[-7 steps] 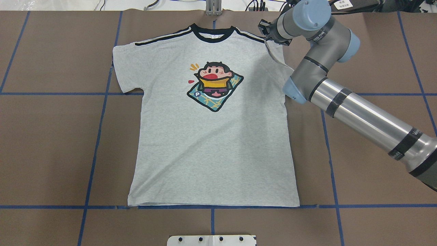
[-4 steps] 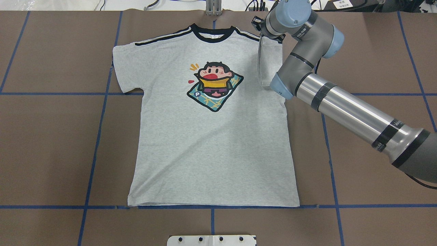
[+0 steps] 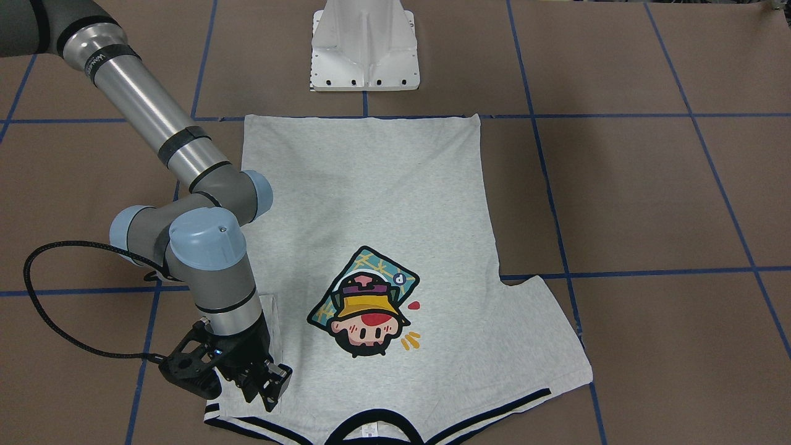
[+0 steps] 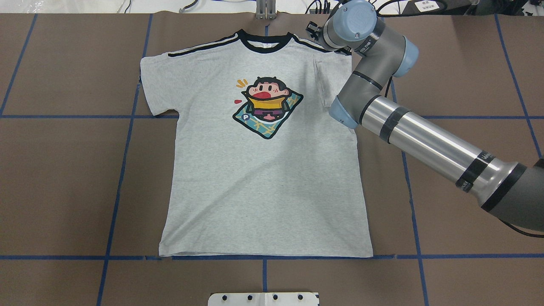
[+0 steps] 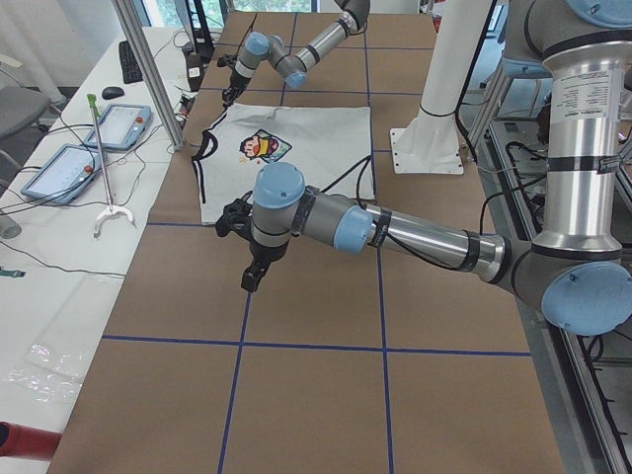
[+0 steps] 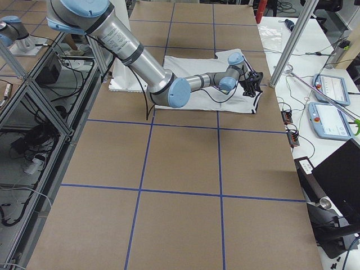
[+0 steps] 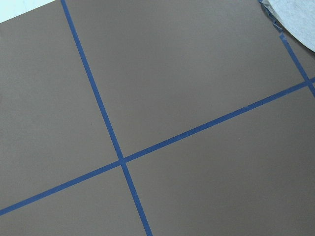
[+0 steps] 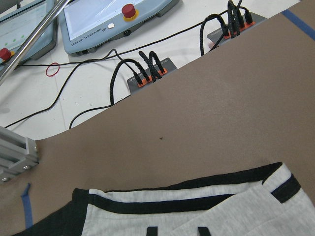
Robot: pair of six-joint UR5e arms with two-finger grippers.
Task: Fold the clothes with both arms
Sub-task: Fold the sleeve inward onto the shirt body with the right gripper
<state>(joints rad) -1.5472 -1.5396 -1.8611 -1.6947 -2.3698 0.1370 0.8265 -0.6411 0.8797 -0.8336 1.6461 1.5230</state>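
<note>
We are reading this moment as the first fold. The black two-finger right gripper (image 3: 269, 386), at the end of the silver-grey tubular right arm (image 4: 425, 142), has just folded one short sleeve (image 4: 329, 80) of the light heather-grey T-shirt with black collar and black double stripes (image 4: 263, 191) inward over the body. Its jaws seem to be opening and letting go of the sleeve's edge, because the thin flap is lying folded on the cloth beneath them. The rest of the T-shirt is lying flat and face up on the brown paper-covered table with blue tape lines (image 4: 63, 170); the shoulder stripes are lying just beside this gripper, the collar (image 4: 267, 49) near it, and the cartoon head in a yellow hat (image 3: 368, 312) further toward the middle. The black left gripper (image 5: 251, 278) is hanging above bare table, well apart from the T-shirt, and we cannot tell if its jaws are apart or together. In our judgement the next move is asking the right gripper to move away from the laid sleeve, and the left one to come to the opposite sleeve (image 4: 155, 85). As writing, we are reading only a letter "P" in a small white circle (image 4: 245, 117) on the print; the lettering on the arm's black bands is too small for us.
</note>
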